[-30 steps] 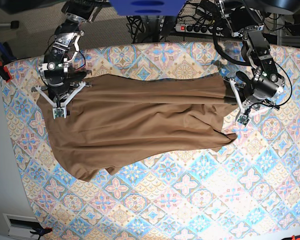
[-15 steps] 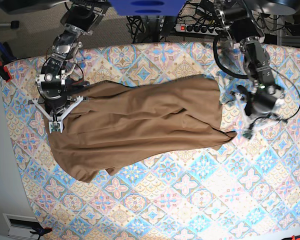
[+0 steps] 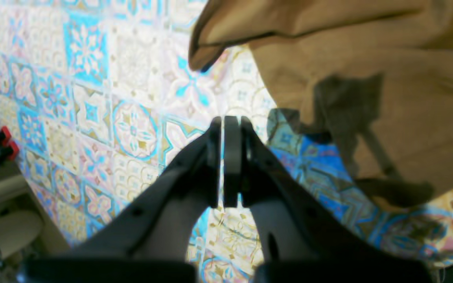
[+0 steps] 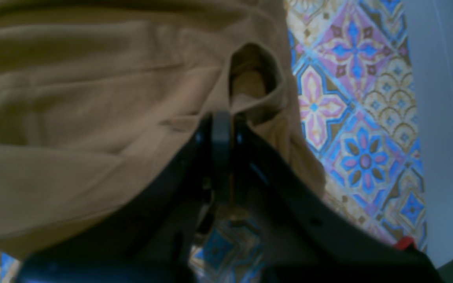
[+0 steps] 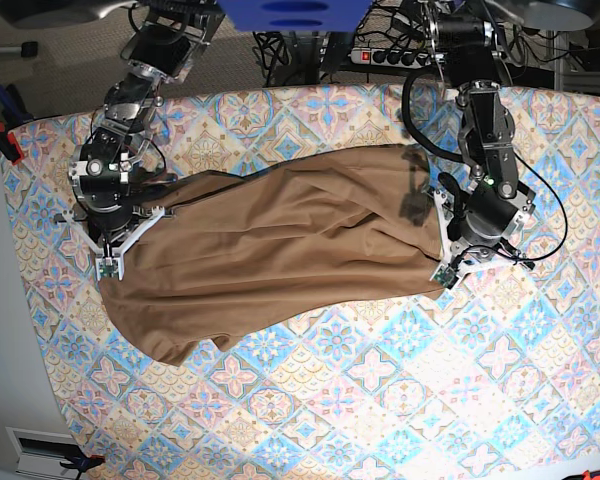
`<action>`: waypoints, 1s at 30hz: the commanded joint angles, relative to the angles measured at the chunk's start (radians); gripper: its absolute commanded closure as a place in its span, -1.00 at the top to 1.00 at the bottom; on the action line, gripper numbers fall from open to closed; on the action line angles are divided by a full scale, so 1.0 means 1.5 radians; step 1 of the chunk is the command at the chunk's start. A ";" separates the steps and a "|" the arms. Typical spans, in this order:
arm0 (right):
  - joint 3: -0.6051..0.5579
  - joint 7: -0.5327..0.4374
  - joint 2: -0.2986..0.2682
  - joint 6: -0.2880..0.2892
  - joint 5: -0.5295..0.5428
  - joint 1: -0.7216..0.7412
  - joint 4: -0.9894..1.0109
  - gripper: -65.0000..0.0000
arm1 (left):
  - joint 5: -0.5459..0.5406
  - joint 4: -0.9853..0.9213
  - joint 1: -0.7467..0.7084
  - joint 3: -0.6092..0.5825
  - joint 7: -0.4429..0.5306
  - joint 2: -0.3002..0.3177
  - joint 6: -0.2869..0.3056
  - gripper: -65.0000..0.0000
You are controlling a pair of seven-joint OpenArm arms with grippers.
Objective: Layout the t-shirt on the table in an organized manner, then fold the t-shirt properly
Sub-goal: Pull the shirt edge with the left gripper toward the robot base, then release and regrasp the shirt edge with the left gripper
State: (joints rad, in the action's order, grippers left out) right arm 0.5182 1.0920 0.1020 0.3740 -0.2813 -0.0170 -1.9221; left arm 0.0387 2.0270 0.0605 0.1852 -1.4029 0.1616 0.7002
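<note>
The base camera is looking straight down from high overhead, taking in most of the patterned surface (image 5: 400,400). Each wrist camera is sitting just behind its jaws, peering close and low along them. All three views are sharing the brown t-shirt (image 5: 280,250) (image 3: 387,78) (image 4: 92,118).

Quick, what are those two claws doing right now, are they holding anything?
Left gripper: closed, empty, just off the t-shirt.
Right gripper: closed at the shirt's edge; whether it grips cloth cannot be told.
</note>
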 commanded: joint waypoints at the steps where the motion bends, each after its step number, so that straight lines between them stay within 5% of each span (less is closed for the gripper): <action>1: -0.001 -0.013 -0.003 -0.003 0.005 0.011 -0.011 -1.00 | 0.004 0.010 0.009 0.002 0.004 0.004 -0.001 -1.00; 4: -0.001 -0.013 -0.003 -0.003 0.005 0.011 -0.011 -1.00 | 0.003 0.010 0.006 0.002 0.004 0.004 -0.001 -0.98; 9: -0.001 -0.013 -0.003 -0.003 0.005 0.011 -0.011 -1.00 | 0.001 0.010 -0.022 -0.002 0.004 0.001 -0.001 -0.50; 21: -0.001 -0.013 -0.004 -0.003 0.004 0.008 -0.002 -1.00 | 0.008 0.012 -0.196 -0.020 0.004 -0.052 -0.001 -0.46; 30: -0.001 -0.013 -0.004 -0.002 0.004 0.008 -0.002 -1.00 | -0.044 0.012 -0.197 0.085 0.004 -0.082 -0.001 -0.46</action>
State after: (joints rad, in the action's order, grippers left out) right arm 0.5171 1.0939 0.1001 0.3744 -0.2810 -0.0193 -1.9079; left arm -0.0017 2.0270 -0.2512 0.3168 -1.4059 0.0448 0.6998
